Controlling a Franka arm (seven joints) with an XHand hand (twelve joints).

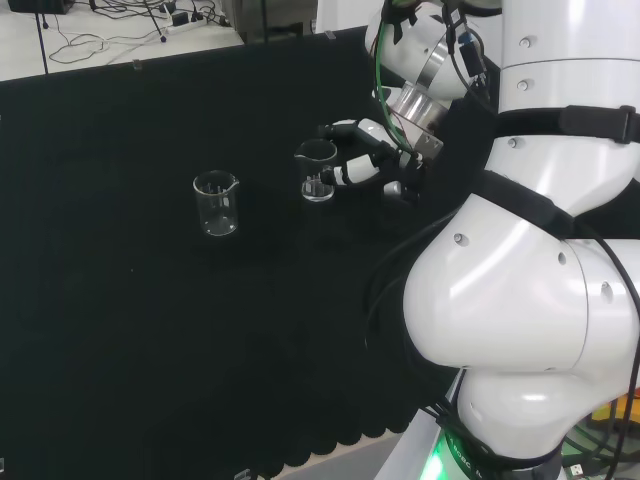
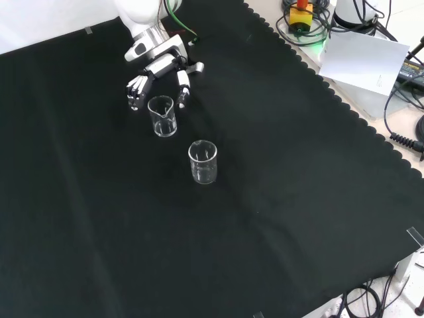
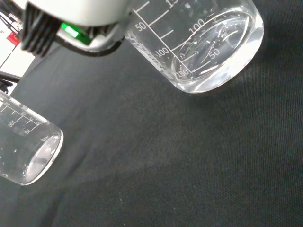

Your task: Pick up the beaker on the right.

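Two clear glass beakers stand on the black cloth. In the head view the right beaker (image 1: 317, 171) stands right next to my hand (image 1: 367, 160). One finger reaches past its far side and another lies at its near side, still spread and not curled round the glass. In the front view this beaker (image 2: 163, 116) stands just below the hand (image 2: 159, 71), between the fingers (image 2: 137, 88) and the thumb (image 2: 182, 87). In the wrist view it looms close (image 3: 208, 47), with printed graduation marks. The hand is open.
The second beaker (image 1: 215, 203) stands apart to the left in the head view, nearer the camera in the front view (image 2: 203, 161), and shows in the wrist view (image 3: 26, 146). The arm's white links (image 1: 520, 280) stand at the head view's right. Cables and papers lie beyond the cloth's scalloped edge (image 2: 344, 109).
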